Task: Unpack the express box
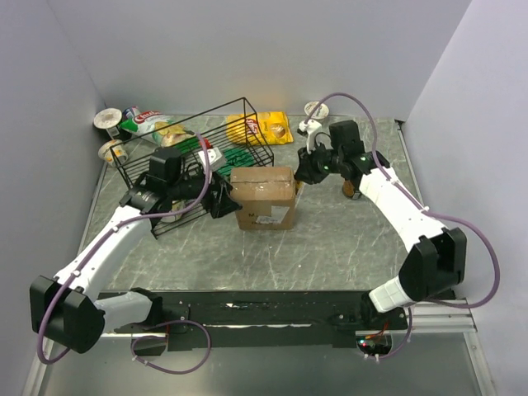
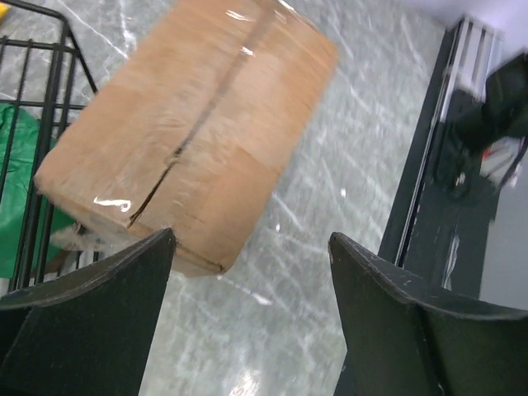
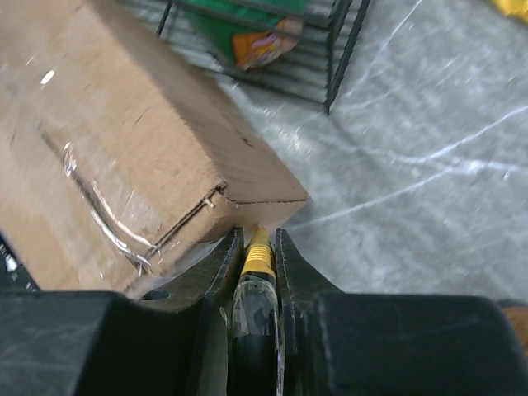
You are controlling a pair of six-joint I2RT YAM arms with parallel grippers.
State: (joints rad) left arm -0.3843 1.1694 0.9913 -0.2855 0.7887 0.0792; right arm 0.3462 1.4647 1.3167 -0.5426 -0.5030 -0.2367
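Observation:
The express box (image 1: 264,198), a brown cardboard carton with a taped seam, stands in the middle of the table. My left gripper (image 1: 223,200) hovers by its left side, open, with nothing between its fingers. In the left wrist view the express box (image 2: 190,124) lies just beyond the left gripper (image 2: 250,239), with bare table between the fingertips. My right gripper (image 1: 301,176) is at the box's upper right corner, shut on a slim yellow-tipped tool (image 3: 259,256). In the right wrist view the tip points at the lower corner of the express box (image 3: 107,140), close under the right gripper (image 3: 259,235).
A black wire basket (image 1: 194,157) holding green packets stands behind the box on the left. A yellow snack bag (image 1: 268,128), a chips bag (image 1: 148,124) and cups (image 1: 107,120) lie along the back. A white cup (image 1: 313,110) stands behind the right arm.

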